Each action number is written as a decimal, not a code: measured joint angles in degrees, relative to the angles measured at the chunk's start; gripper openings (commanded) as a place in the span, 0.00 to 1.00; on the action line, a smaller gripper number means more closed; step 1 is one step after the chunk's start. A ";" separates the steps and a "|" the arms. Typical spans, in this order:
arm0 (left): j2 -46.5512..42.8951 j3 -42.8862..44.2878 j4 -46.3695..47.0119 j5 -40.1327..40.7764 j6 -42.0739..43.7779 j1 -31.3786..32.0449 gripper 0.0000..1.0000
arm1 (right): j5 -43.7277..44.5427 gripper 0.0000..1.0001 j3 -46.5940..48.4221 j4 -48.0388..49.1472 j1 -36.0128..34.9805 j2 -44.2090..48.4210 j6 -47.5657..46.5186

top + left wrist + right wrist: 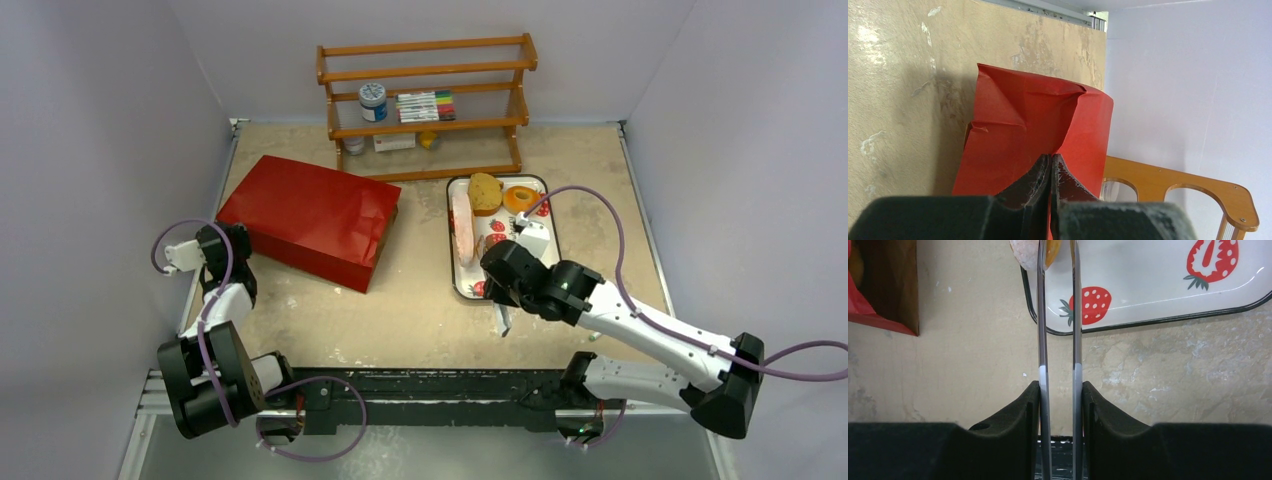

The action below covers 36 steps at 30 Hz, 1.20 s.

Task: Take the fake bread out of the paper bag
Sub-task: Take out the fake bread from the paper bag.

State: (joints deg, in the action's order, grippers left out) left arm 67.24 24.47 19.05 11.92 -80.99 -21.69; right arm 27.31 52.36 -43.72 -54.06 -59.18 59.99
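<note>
Right gripper (1060, 386): clamped narrow on metal tongs (1042, 315), whose blades run parallel with a gap between them. Ahead, the tips reach over the near rim of the tray (1148, 285) beside a pink bread piece (1024, 252); I cannot tell whether they pinch it. Ahead-left, the paper bag (885, 295) lies on its side, mouth open, with a yellowish lump (854, 265) inside, possibly bread. Left gripper (1050, 167): closed tight on a fold at the bag's other end.

Judged step: picking bread up from the tray. Next: swing the tongs left, low, into the mouth.
</note>
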 measured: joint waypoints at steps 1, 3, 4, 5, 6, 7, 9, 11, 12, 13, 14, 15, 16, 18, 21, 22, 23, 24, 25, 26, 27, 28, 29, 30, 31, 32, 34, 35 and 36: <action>0.00 0.00 0.00 -0.04 0.00 0.00 0.00 | 0.59 0.34 0.39 -0.59 -0.50 0.00 0.50; 0.00 0.00 -0.04 -0.20 0.00 -0.02 0.00 | 1.84 0.34 1.42 -2.12 -1.62 -0.02 1.38; 0.00 0.02 -0.04 -0.22 0.00 -0.02 0.00 | 2.43 0.34 2.14 -3.06 -2.21 -0.02 1.79; 0.00 0.07 -0.07 -0.24 0.00 -0.04 0.00 | 3.26 0.34 3.02 -3.96 -2.71 -0.09 2.10; -0.04 0.07 -0.09 -0.24 0.00 -0.04 0.00 | 3.80 0.34 3.85 -4.55 -3.13 -0.17 2.27; -0.11 0.07 -0.15 -0.26 -0.02 -0.04 0.00 | 4.55 0.34 4.92 -5.16 -3.61 -0.37 2.43; -0.31 0.09 -0.33 -0.37 -0.02 -0.04 0.00 | 5.70 0.34 7.06 -5.77 -4.46 -0.92 2.51; -0.46 0.22 -0.48 -0.42 -0.02 -0.04 0.00 | 6.58 0.34 8.76 -5.68 -5.07 -1.42 2.32; -0.50 0.33 -0.68 -0.42 -0.02 -0.04 0.00 | 6.73 0.34 9.42 -5.62 -5.31 -1.62 1.95; -0.50 0.44 -0.81 -0.42 -0.02 -0.07 0.00 | 6.75 0.34 9.88 -5.49 -5.46 -1.81 1.64; -0.50 0.55 -0.83 -0.44 -0.02 -0.11 0.00 | 6.73 0.34 10.47 -5.27 -5.57 -2.12 1.01; -0.52 0.61 -0.94 -0.48 -0.02 -0.17 0.00 | 6.67 0.34 11.04 -4.90 -5.62 -2.58 0.22; -0.52 0.70 -1.05 -0.59 -0.04 -0.26 0.00 | 6.54 0.34 11.34 -4.28 -5.68 -2.97 -0.61; -0.52 0.83 -1.25 -0.68 -0.04 -0.44 0.00 | 5.64 0.34 11.50 -1.88 -5.75 -3.98 -3.10; -0.52 1.75 -2.45 -0.70 0.04 -0.68 0.00 | 2.69 0.34 10.88 2.99 -5.92 -5.60 -7.34; -0.52 2.27 -2.99 -0.66 0.11 -0.76 0.00 | 1.36 0.34 10.38 4.96 -6.05 -6.23 -8.87; -0.52 2.75 -3.50 -0.63 0.17 -0.83 0.00 | 0.02 0.34 9.68 7.04 -6.19 -6.99 -10.43; -0.52 3.21 -3.82 -0.61 0.22 -0.96 0.00 | -1.14 0.34 8.87 9.09 -6.36 -7.80 -11.87; -0.52 3.50 -4.02 -0.63 0.24 -1.09 0.00 | -2.01 0.34 8.13 10.78 -6.45 -8.48 -12.98; -0.52 3.89 -4.31 -0.68 0.48 -1.36 0.00 | -3.26 0.34 7.02 13.05 -6.60 -9.29 -14.43; -0.50 4.24 -4.57 -0.74 0.66 -1.64 0.00 | -4.44 0.34 5.86 15.15 -6.69 -10.12 -15.74; -0.48 4.59 -4.79 -1.03 0.92 -1.99 0.00 | -5.27 0.34 4.87 16.83 -6.71 -10.95 -16.76; -0.44 5.09 -5.14 -1.27 1.16 -2.34 0.00 | -6.29 0.34 3.91 18.67 -6.78 -11.82 -17.77; -0.26 5.77 -5.46 -1.64 1.33 -2.67 0.00 | -7.21 0.34 2.89 20.74 -6.82 -12.61 -18.78; 0.11 6.58 -5.73 -2.29 1.62 -3.04 0.00 | -8.00 0.34 1.84 22.88 -6.86 -13.38 -19.69; 0.57 7.34 -5.90 -2.95 1.77 -3.37 0.00 | -8.81 0.34 1.11 24.39 -6.95 -14.05 -20.35; 2.03 9.07 -5.88 -4.92 2.21 -4.26 0.00 | -10.21 0.34 0.20 27.61 -7.06 -15.96 -21.86; 2.86 9.88 -5.92 -5.97 2.47 -4.70 0.00 | -10.80 0.34 0.00 29.44 -7.06 -17.16 -22.60; 3.69 10.62 -5.99 -7.02 2.69 -5.14 0.00 | -11.37 0.34 0.00 31.36 -7.06 -18.47 -23.30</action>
State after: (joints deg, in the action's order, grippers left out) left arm 70.94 35.09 13.06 4.91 -78.30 -26.83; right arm 15.94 52.36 -12.36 -61.12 -77.65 36.69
